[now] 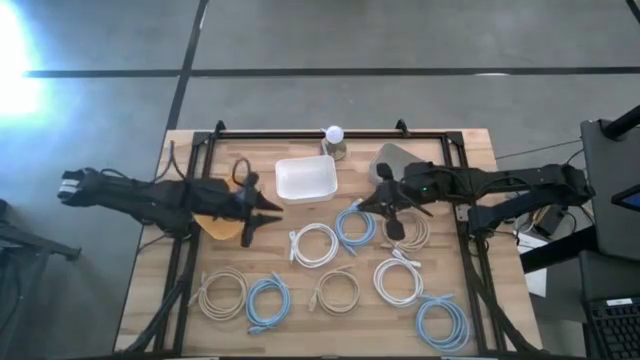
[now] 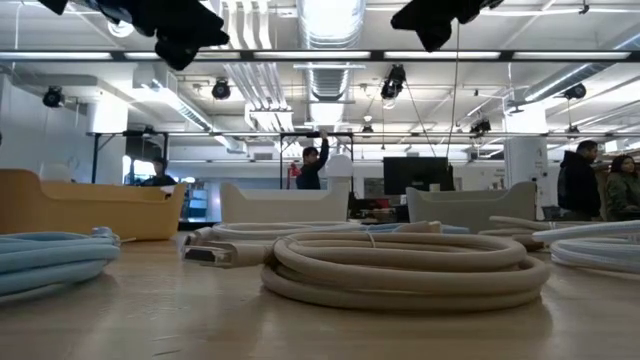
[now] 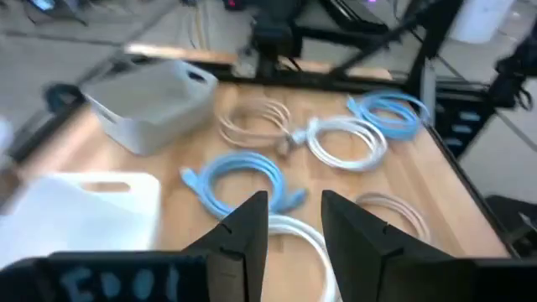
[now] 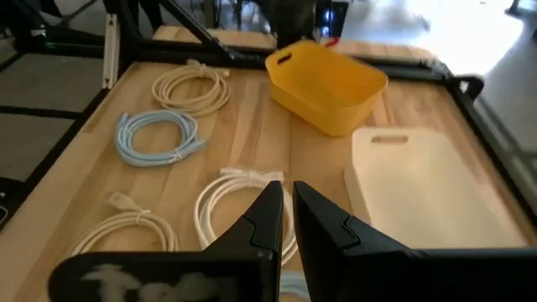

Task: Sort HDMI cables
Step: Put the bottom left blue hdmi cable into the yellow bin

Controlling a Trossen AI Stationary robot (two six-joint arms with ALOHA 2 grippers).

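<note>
Several coiled HDMI cables lie flat on the wooden table (image 1: 470, 150). Among them are a white coil (image 1: 315, 243), a light blue coil (image 1: 355, 225) and a beige coil (image 1: 410, 232); more lie along the near edge, such as a beige coil (image 1: 222, 293) and a blue coil (image 1: 442, 322). My left gripper (image 1: 272, 209) hovers open above the table between the yellow bin (image 1: 215, 228) and the white bin (image 1: 305, 178); nothing is between its fingers (image 3: 252, 226). My right gripper (image 1: 364, 204) hovers shut near the light blue coil, fingers (image 4: 270, 214) empty.
A grey bin (image 1: 395, 157) stands at the far right under my right arm. A clear bottle with a white top sits at the far edge. A black frame (image 1: 330, 133) borders the table. In the low view a beige coil (image 2: 405, 262) lies close in front.
</note>
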